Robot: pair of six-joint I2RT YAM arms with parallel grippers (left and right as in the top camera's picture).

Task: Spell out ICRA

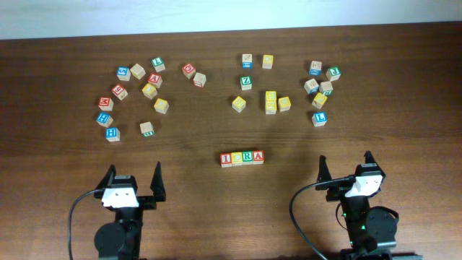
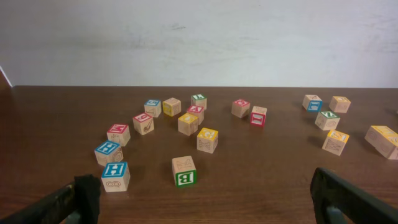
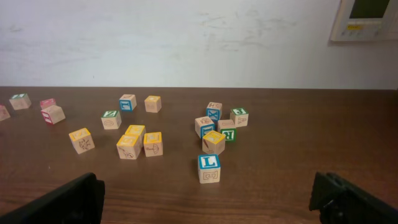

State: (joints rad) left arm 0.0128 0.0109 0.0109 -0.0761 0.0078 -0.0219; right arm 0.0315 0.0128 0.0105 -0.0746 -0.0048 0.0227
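In the overhead view four cubes stand touching in a row at the table's middle front: a red "I", a yellow "C", a green "R" and a red "A". My left gripper is open and empty at the front left, well apart from the row; it also shows in the left wrist view. My right gripper is open and empty at the front right, also in the right wrist view. The row is out of both wrist views.
Loose cubes lie in clusters across the back of the table. A blue "H" cube and a green "B" cube lie ahead of my left gripper. A blue "L" cube lies ahead of my right gripper; a green "Z" cube sits further back.
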